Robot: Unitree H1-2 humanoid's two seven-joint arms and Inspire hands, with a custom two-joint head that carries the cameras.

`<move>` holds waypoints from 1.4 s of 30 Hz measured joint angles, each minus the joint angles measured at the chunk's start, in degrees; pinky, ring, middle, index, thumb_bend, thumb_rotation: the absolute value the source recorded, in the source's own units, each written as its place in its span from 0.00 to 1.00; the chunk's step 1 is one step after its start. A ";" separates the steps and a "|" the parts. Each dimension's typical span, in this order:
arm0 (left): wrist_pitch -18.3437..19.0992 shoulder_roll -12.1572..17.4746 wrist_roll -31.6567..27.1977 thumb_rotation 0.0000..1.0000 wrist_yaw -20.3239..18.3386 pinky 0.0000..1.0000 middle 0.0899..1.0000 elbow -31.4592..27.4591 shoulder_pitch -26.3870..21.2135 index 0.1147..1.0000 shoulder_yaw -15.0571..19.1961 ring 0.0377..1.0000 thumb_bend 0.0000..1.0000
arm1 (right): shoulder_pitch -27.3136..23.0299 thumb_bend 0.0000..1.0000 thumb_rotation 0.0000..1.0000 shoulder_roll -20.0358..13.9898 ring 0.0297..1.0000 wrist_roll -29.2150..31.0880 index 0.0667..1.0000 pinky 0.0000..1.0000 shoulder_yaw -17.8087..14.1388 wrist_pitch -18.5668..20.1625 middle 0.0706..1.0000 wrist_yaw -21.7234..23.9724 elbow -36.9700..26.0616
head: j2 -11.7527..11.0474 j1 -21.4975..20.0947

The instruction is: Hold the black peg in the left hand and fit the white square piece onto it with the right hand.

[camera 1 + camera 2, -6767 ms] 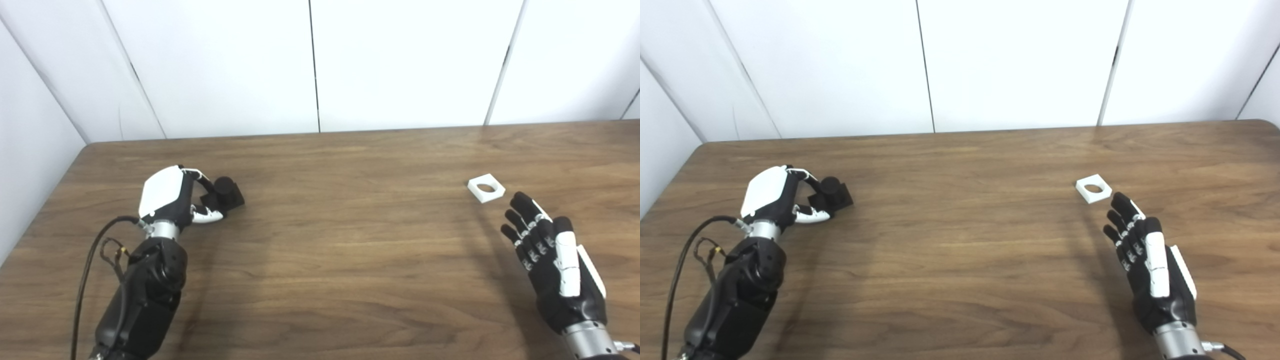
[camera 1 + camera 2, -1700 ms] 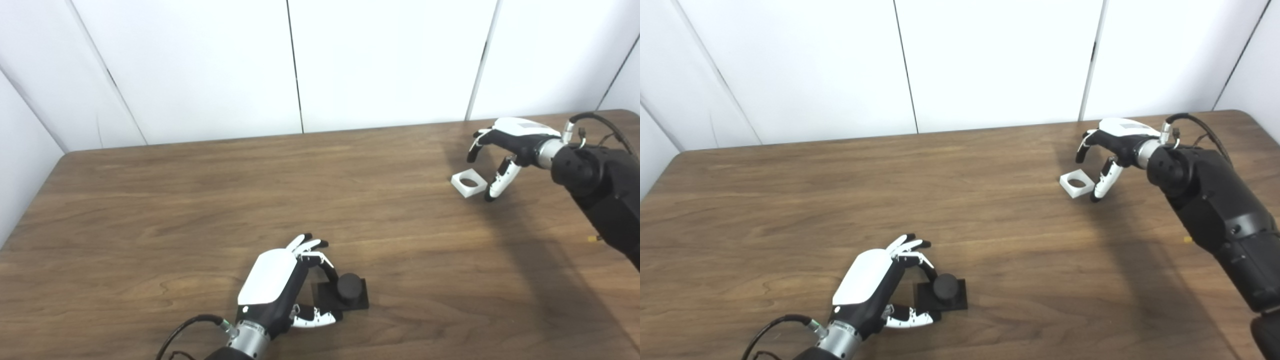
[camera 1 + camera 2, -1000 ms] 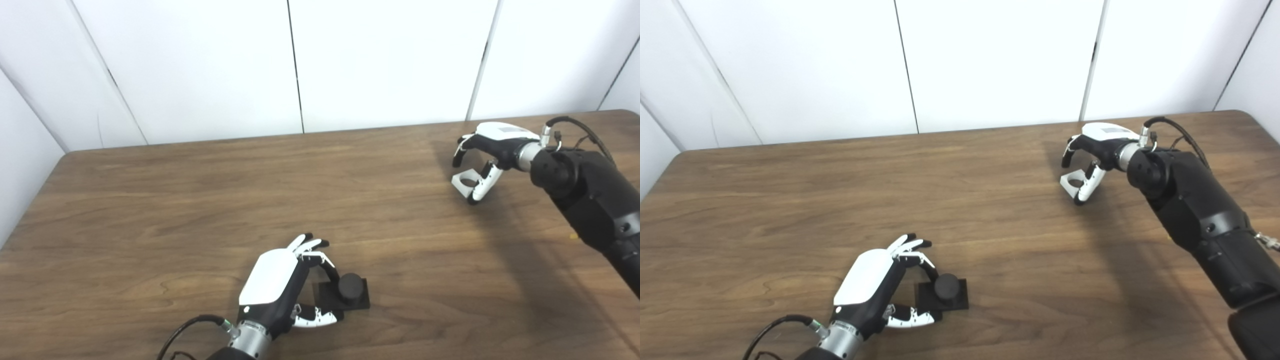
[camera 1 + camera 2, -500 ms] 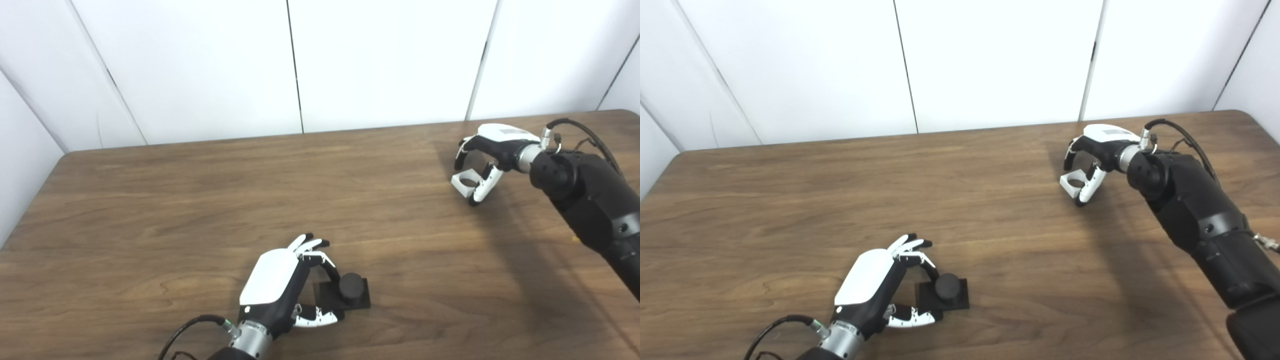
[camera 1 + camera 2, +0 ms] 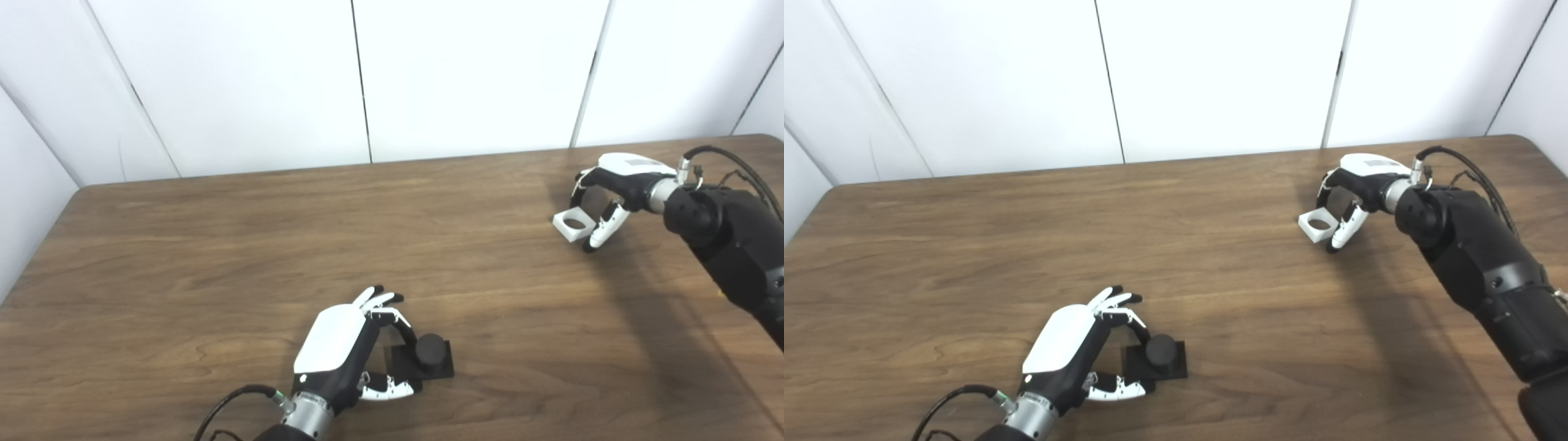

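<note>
The black peg (image 5: 430, 351), a round stub on a square black base, rests on the table near the front edge. My left hand (image 5: 339, 349) is shut on it, thumb and one finger pinching the base's left side. The white square piece (image 5: 572, 224), with its round hole facing up, sits at the far right and looks flat on the wood. My right hand (image 5: 606, 187) arches over its right side. Its fingers (image 5: 577, 191) hang just above the far edge and the thumb (image 5: 603, 228) touches the right corner. Whether the piece is pinched does not show.
The brown wooden table (image 5: 245, 257) is bounded by white wall panels (image 5: 465, 73) at the back and left. A black cable (image 5: 236, 401) trails from the left wrist at the bottom edge. The right forearm (image 5: 729, 245) crosses the table's right side.
The right hand was part open over the white piece a second ago. It has now slid a little right, and the piece still lies flat, more to the hand's left. The left hand came across the table earlier and has not moved since.
</note>
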 measured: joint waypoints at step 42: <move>-0.16 -0.88 0.64 0.07 0.34 0.89 0.85 0.53 -0.17 0.42 -0.21 0.95 0.51 | -0.55 0.52 0.14 0.59 0.95 -0.07 0.45 0.90 0.35 -2.50 0.89 -1.00 0.79 | 0.26 0.35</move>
